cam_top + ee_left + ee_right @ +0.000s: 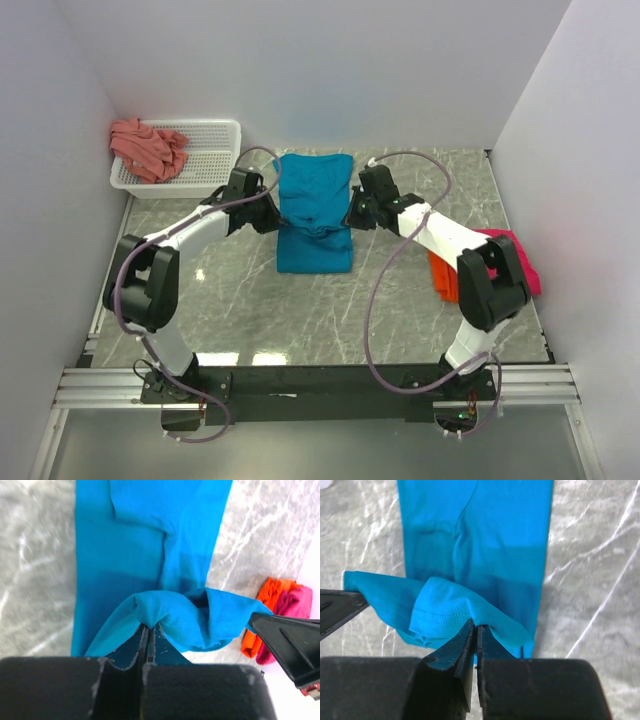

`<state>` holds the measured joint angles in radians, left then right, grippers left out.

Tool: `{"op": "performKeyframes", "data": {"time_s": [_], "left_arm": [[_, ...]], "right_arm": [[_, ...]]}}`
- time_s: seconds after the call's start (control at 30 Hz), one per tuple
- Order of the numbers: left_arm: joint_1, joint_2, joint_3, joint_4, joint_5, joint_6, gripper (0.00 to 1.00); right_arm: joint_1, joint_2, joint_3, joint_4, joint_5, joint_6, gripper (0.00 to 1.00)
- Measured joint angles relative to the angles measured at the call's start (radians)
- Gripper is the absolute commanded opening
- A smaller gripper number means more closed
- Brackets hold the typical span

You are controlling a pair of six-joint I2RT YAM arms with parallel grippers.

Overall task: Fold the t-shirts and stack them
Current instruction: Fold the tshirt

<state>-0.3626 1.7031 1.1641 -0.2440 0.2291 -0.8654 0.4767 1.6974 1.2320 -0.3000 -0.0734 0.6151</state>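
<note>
At centre | left claw (148,629), right claw (475,626) pinching teal t-shirt (315,200) | basket (216,160) far-left, apart

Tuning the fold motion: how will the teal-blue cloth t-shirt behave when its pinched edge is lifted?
Probably floppy: the teal-blue cloth t-shirt bunches and sags between the left gripper and right gripper. Likely light, since two fingertip pinches hold its raised edge. The rest lies flat on the grey marble table, so it should drape.

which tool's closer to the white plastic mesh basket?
Left. The left tool pinches the edge of the teal-blue cloth t-shirt facing the white plastic mesh basket; the right tool pinches its opposite edge, farther off.
</note>
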Motion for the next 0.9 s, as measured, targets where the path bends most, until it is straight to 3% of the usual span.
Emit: {"op": "performKeyframes", "data": {"time_s": [0.33, 0.37, 0.47, 0.5, 0.53, 0.57, 0.77, 0.9], "left_arm": [[0.034, 0.133, 0.06, -0.005, 0.011, 0.015, 0.0], [0.036, 0.144, 0.068, -0.008, 0.012, 0.015, 0.12], [0.039, 0.179, 0.112, -0.017, 0.018, 0.034, 0.65], [0.041, 0.184, 0.123, -0.017, 0.018, 0.039, 0.74], [0.042, 0.184, 0.129, -0.018, 0.018, 0.039, 0.93], [0.044, 0.184, 0.136, -0.017, 0.017, 0.039, 0.99], [0.049, 0.169, 0.145, -0.018, 0.01, 0.041, 0.99], [0.05, 0.096, 0.053, 0.012, 0.025, 0.037, 0.99]], "right_arm": [[-0.06, 0.156, 0.109, 0.01, -0.073, -0.014, 0.06], [-0.065, 0.176, 0.126, 0.011, -0.082, -0.016, 0.19], [-0.078, 0.241, 0.189, -0.006, -0.11, -0.021, 0.51], [-0.082, 0.266, 0.214, -0.012, -0.119, -0.023, 0.55], [-0.084, 0.286, 0.237, -0.018, -0.126, -0.027, 0.6], [-0.085, 0.3, 0.255, -0.023, -0.132, -0.03, 0.64], [-0.089, 0.28, 0.262, -0.031, -0.151, -0.037, 0.72], [-0.089, 0.19, 0.131, -0.006, -0.171, -0.036, 0.72]]}}
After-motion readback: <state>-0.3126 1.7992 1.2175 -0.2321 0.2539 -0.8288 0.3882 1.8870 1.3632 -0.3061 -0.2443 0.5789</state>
